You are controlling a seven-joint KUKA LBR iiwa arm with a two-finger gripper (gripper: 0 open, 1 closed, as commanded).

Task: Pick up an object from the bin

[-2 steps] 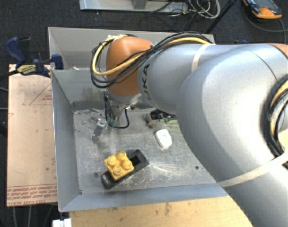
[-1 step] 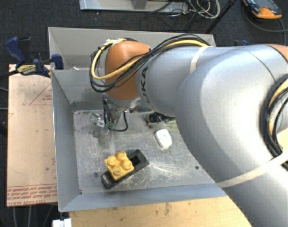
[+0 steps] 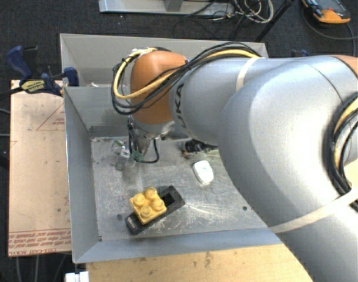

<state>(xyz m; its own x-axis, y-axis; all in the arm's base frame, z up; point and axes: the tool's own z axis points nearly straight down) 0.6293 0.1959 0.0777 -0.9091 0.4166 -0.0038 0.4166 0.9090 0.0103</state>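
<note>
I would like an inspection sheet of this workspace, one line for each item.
Surface: scratched grey bin floor.
Job's things: yellow brick on a black block, front left; white lump, middle; dark piece at the back, beside the arm.
Clutter: nothing seen.
Claw: claw low over the back-left floor, apart from the brick; any load cannot be told.
Cables: yellow and black cables loop over the orange wrist cover.
Surroundings: dark floor with loose cables behind the bin.

Bright, even light; soft sheen on the arm (image 3: pixel 284 134), faint shadows in the bin (image 3: pixel 184 215).
</note>
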